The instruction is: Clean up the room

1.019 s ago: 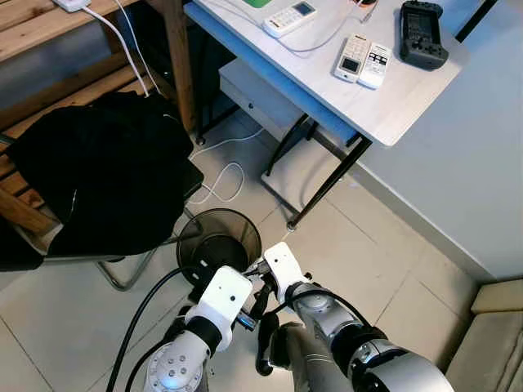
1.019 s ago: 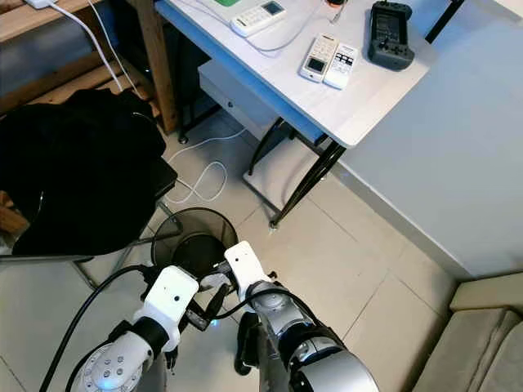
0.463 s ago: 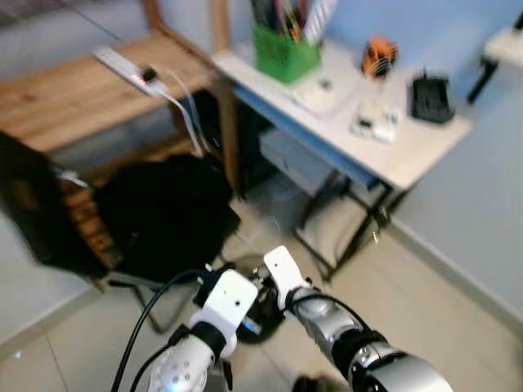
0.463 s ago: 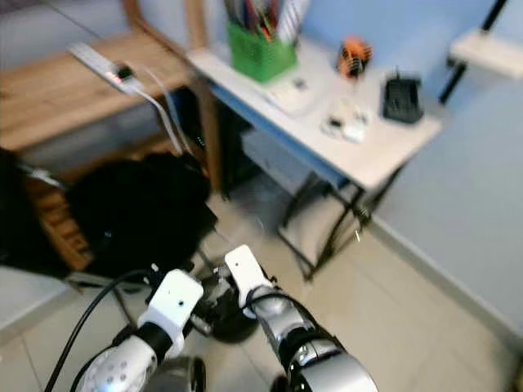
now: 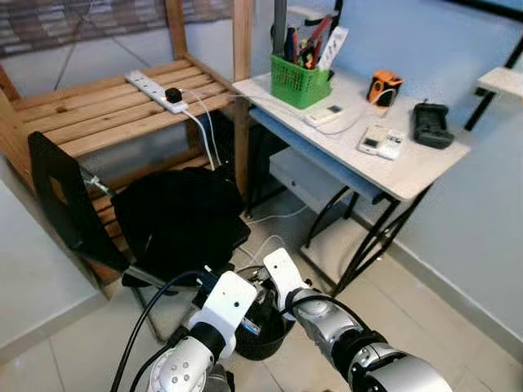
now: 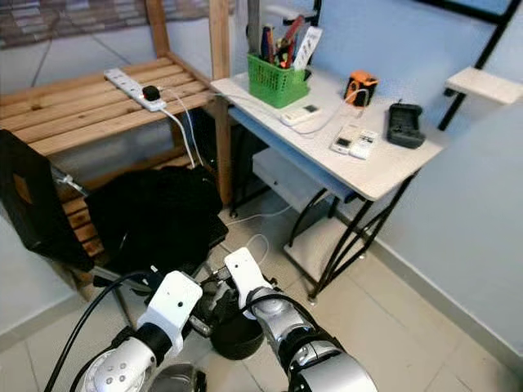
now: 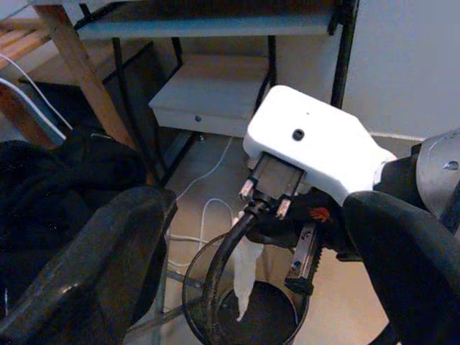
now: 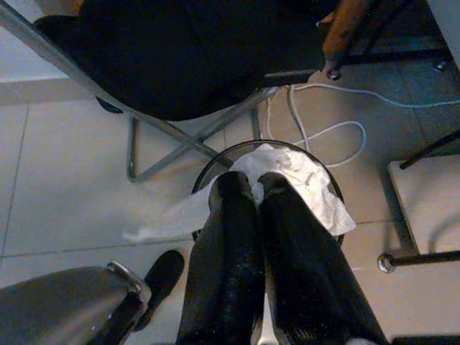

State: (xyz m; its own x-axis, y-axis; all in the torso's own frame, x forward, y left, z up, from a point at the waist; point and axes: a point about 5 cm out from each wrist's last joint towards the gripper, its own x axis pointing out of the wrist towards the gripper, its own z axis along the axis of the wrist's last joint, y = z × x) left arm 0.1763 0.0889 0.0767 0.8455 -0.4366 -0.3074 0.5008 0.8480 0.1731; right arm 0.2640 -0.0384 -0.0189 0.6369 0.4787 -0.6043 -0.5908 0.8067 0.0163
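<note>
over the round black bin (image 8: 327, 237) on the tiled floor (image 8: 65, 180), a crumpled white tissue (image 8: 287, 176) hangs from the right gripper (image 8: 253, 188), whose black fingers are clamped together on it. part of the tissue trails past the bin's rim. the left gripper (image 7: 237, 259) hovers just beside, fingers spread apart. a chair (image 5: 176, 220) draped in black cloth stands near the bin; beyond it a white counter (image 5: 417, 163).
</note>
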